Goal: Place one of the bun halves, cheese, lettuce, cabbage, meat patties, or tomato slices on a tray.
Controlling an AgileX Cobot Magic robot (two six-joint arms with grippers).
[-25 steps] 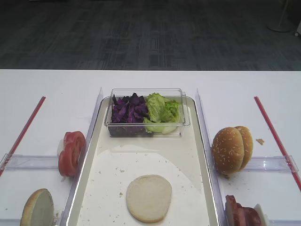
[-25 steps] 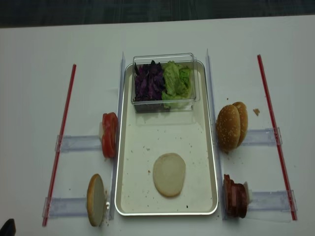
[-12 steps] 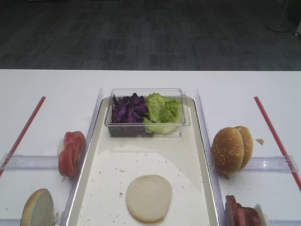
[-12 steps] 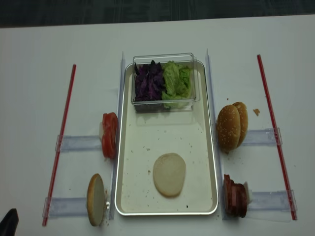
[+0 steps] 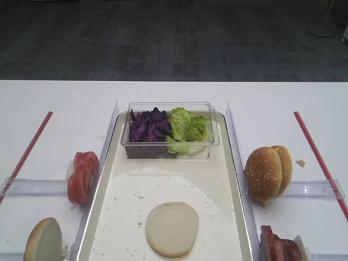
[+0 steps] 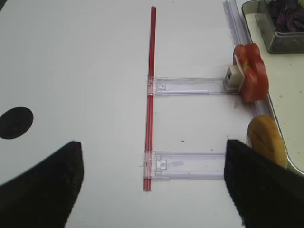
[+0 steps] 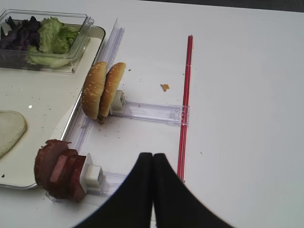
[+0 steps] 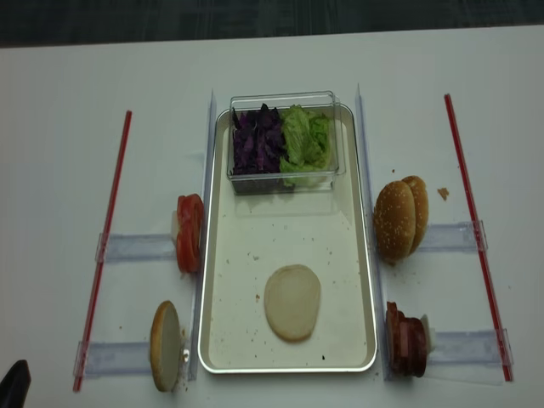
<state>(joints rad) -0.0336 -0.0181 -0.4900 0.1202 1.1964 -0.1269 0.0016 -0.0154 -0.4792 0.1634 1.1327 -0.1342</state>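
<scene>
A pale bun half (image 5: 172, 228) (image 8: 292, 302) lies flat on the silvery tray (image 5: 232, 163) (image 8: 204, 297). Another bun half (image 8: 166, 344) (image 6: 267, 141) stands on edge left of the tray, behind it the tomato slices (image 5: 82, 176) (image 6: 251, 76). Meat patties (image 8: 406, 340) (image 7: 59, 173) stand on edge at the right. Cabbage (image 5: 149, 128) and lettuce (image 5: 187, 128) fill a tub at the tray's far end. No cheese shows. My left gripper (image 6: 152, 190) is open and empty over bare table, left of the bun half. My right gripper (image 7: 152, 159) is part open and empty, right of the patties.
The clear plastic tub (image 5: 213, 138) rests on the tray's far end. Two sesame-seeded bun halves (image 5: 267, 173) (image 7: 102, 90) stand on edge right of the tray. Red strips (image 8: 106, 238) (image 8: 472, 229) and clear plastic rails (image 6: 190, 85) (image 7: 147, 111) lie on the white table.
The dark tip of my left gripper shows slightly more in the bottom left corner of the overhead view. The food and the tray have not moved.
</scene>
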